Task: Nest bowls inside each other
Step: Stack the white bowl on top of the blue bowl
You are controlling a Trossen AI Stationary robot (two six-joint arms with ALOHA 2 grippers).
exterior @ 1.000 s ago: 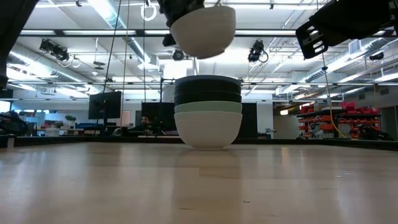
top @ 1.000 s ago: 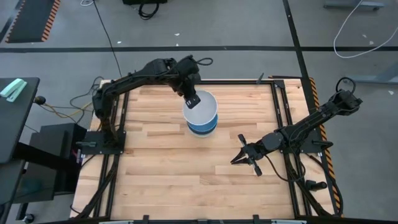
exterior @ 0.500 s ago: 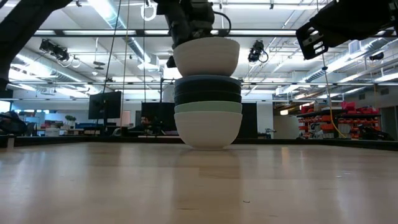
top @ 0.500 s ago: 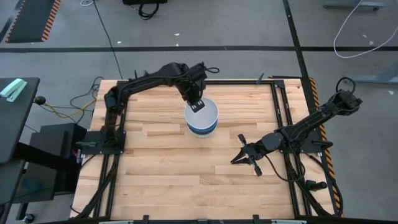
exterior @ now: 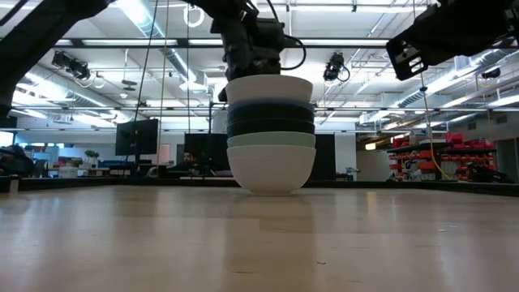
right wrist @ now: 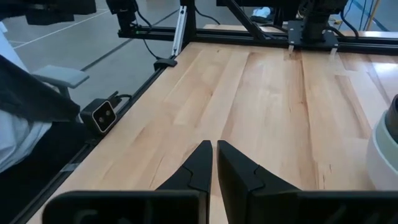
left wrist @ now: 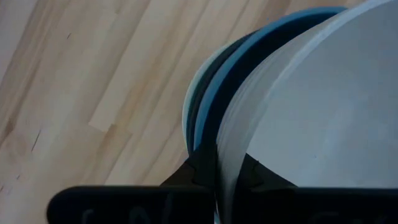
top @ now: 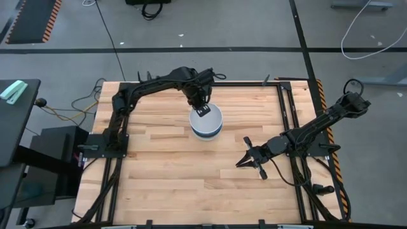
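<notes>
White bowl (exterior: 269,88) lowered by left gripper (top: 202,109) since a second ago; then held clear above stack (exterior: 271,146), now seated in it at table (top: 159,165) centre; rim pinched between left fingers (left wrist: 202,171), not yet released; right gripper (top: 243,161) parked near right side, fingers closed on nothing; nesting judged nearly complete, release pending.
</notes>
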